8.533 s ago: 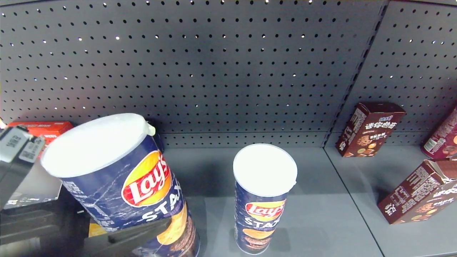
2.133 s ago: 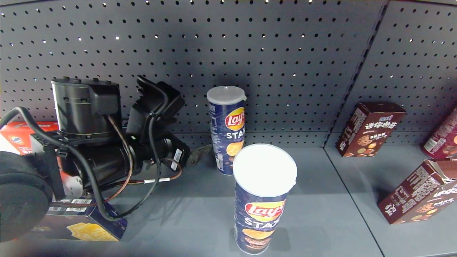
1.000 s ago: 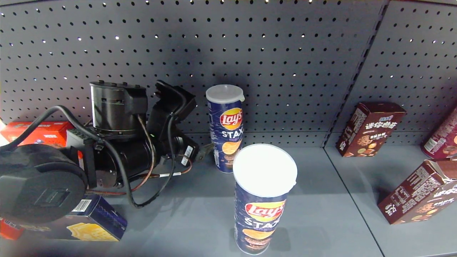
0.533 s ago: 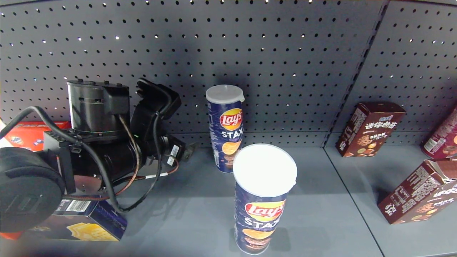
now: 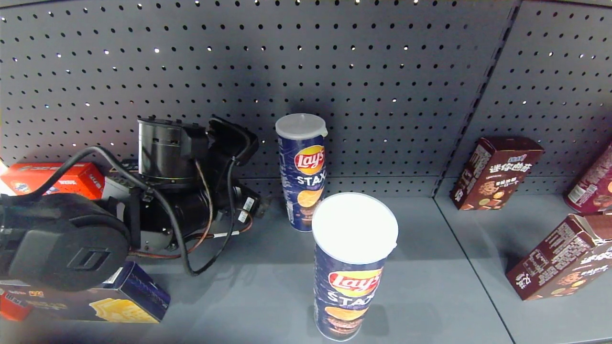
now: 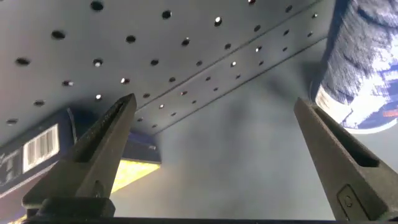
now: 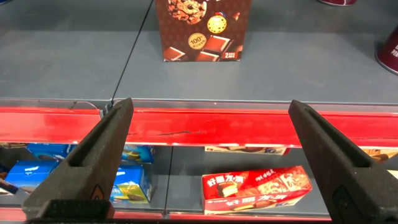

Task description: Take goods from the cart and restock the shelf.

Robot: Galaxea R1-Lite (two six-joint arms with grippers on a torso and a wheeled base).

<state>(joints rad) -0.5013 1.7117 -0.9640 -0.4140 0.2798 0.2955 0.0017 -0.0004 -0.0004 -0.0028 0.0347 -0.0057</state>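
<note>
Head view: two tall chip cans stand upright on the grey shelf [image 5: 267, 286]. Both are dark blue tubes with a red-and-yellow emblem, a chip picture low down and a pale plastic lid.

- Rear can [image 5: 302, 172]: close against the pegboard back wall [image 5: 334, 71]; whether it touches, cannot tell. Lid has a small tab.
- Front can [image 5: 354, 267]: nearer the shelf's front edge, to the right of the rear can and apart from it.
- Left arm [image 5: 181, 191]: low over the shelf, beside the rear can on its left.
- Left gripper [image 6: 214, 99]: fingers spread wide, nothing between them. The rear can's base sits just outside one finger.
- Right gripper [image 7: 210, 102]: also spread wide and empty, in front of a red shelf-edge strip [image 7: 205, 124].

Room: bare shelf floor lies left of both cans, up to a blue box [image 5: 129, 301] at the front left. A red box [image 5: 52, 177] sits behind the arm. To the right, open floor runs to a panel seam, beyond which are brown boxes [image 5: 497, 172].
</note>
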